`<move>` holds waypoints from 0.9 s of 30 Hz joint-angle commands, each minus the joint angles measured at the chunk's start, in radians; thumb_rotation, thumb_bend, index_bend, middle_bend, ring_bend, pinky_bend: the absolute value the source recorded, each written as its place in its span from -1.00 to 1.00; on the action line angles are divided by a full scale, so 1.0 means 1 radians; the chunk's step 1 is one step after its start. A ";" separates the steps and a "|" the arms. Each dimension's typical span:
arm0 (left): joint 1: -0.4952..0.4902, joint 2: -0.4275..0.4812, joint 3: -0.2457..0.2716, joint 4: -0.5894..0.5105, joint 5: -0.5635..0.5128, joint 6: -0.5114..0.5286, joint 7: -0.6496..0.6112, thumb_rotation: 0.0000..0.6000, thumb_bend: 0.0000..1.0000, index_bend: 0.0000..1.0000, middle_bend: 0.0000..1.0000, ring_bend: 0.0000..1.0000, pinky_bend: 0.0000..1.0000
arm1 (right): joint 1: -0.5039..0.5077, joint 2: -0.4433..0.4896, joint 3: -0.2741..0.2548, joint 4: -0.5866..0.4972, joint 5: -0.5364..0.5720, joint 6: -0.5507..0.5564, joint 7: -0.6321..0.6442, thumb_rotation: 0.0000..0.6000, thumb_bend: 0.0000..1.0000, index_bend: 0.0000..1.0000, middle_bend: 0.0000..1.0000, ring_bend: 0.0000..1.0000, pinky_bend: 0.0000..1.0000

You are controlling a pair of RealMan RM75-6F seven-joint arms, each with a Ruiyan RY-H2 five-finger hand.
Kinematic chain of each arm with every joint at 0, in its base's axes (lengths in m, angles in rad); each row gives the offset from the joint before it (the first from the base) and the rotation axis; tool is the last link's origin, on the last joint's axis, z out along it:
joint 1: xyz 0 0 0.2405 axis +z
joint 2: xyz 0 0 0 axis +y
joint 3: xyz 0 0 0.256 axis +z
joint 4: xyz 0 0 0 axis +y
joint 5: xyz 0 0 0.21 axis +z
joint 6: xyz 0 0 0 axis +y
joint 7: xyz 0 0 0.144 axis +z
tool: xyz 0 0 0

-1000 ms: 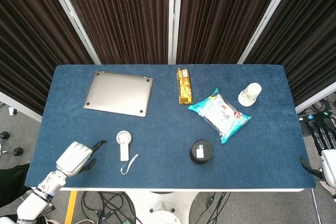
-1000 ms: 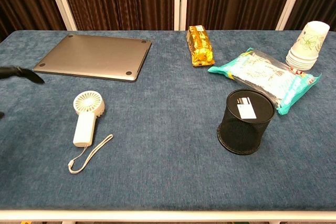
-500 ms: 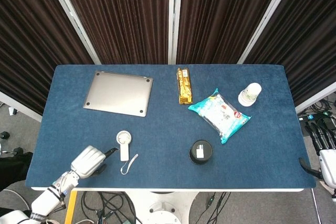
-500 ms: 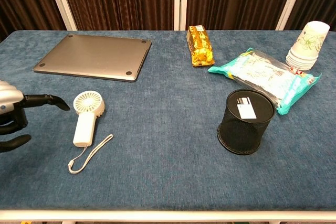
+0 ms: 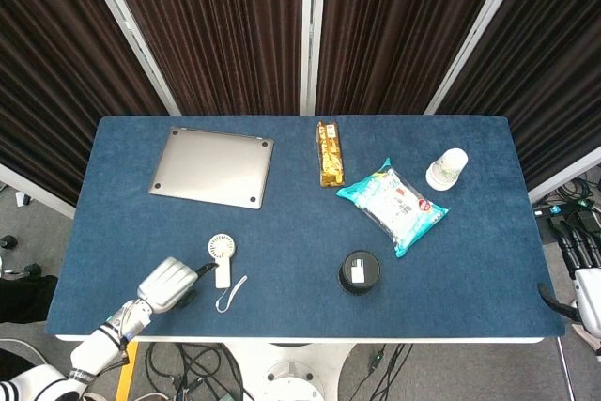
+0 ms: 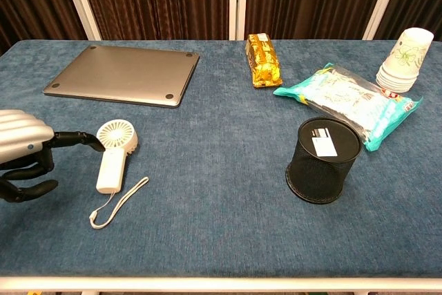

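Head view shows the blue cloth-covered table [image 5: 300, 204] filling the middle of the frame, with the left hand [image 5: 169, 283] at lower left, close to the table's near edge. Its silver back faces up and its dark fingers [image 6: 72, 139] are spread apart, holding nothing; one fingertip reaches the small white handheld fan [image 5: 220, 259], and whether it actually touches cannot be told. In the chest view that fan [image 6: 114, 153] lies flat at left of centre, round head away from the camera, handle toward it, with its white wrist loop [image 6: 114, 205] trailing toward the near edge.

At the far right edge of the head view, off the table's corner, only a sliver of the right hand [image 5: 584, 300] shows, and its dark fingers are spread open.

Above the fan in the frame, bare blue cloth separates it from the closed grey laptop [image 5: 212, 166] at upper left. To the fan's right a wide bare stretch runs to the black mesh pen cup [image 5: 359, 271] at lower centre. A gold foil snack packet [image 5: 329, 152] lies near the far edge at top centre, a teal plastic wipes pack [image 5: 392, 205] lies angled at right of centre, and a stack of white paper cups [image 5: 447, 169] stands just beside it at upper right.
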State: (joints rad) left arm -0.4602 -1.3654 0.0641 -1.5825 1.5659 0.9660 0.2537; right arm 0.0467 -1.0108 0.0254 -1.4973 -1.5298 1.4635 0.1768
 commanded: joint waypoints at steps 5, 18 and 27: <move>-0.014 -0.018 -0.004 0.021 -0.017 -0.010 -0.011 1.00 -0.06 -0.68 0.82 0.74 0.66 | 0.000 -0.001 0.000 0.004 0.002 -0.001 0.001 1.00 -0.59 -1.00 -1.00 -1.00 -1.00; -0.030 -0.029 -0.004 0.038 -0.043 -0.015 -0.017 1.00 -0.06 -0.68 0.82 0.75 0.66 | -0.001 -0.007 -0.001 0.018 0.008 -0.008 0.009 1.00 -0.59 -1.00 -1.00 -1.00 -1.00; -0.037 -0.035 -0.001 0.041 -0.063 -0.021 -0.004 1.00 -0.06 -0.68 0.82 0.74 0.66 | -0.004 -0.011 -0.003 0.028 0.010 -0.009 0.013 1.00 -0.59 -1.00 -1.00 -1.00 -1.00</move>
State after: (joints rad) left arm -0.4965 -1.3999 0.0628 -1.5423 1.5042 0.9457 0.2495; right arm 0.0430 -1.0215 0.0227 -1.4701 -1.5199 1.4544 0.1891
